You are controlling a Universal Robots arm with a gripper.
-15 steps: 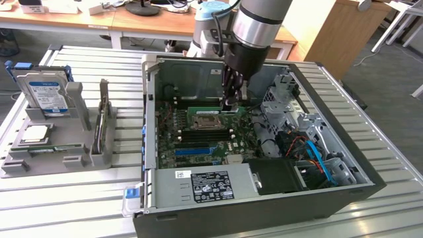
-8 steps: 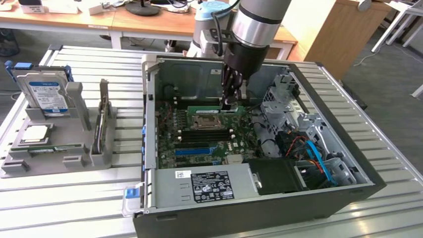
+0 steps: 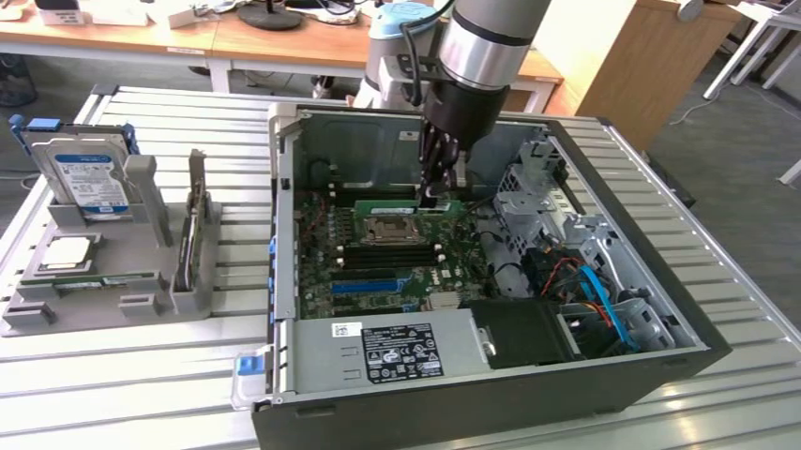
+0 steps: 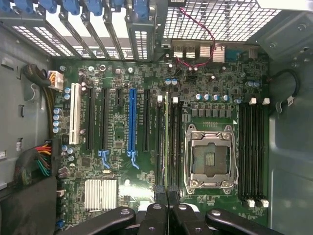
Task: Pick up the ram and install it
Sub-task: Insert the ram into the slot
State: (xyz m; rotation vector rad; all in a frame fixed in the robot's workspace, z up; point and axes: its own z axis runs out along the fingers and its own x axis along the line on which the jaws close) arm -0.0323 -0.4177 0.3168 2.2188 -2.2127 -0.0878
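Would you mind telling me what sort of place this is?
Probably a robotics lab or workshop: a robot arm reaches into an open computer case on a slatted metal table, with wooden desks behind.

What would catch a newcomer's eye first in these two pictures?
The arm reaching down into the open computer case in the middle of the exterior view, its gripper shut on the ram, a green stick over the motherboard. In the wrist view the ram shows edge-on among the black slots beside the silver CPU socket. At the exterior view's left, a drive stands upright in a grey holder.
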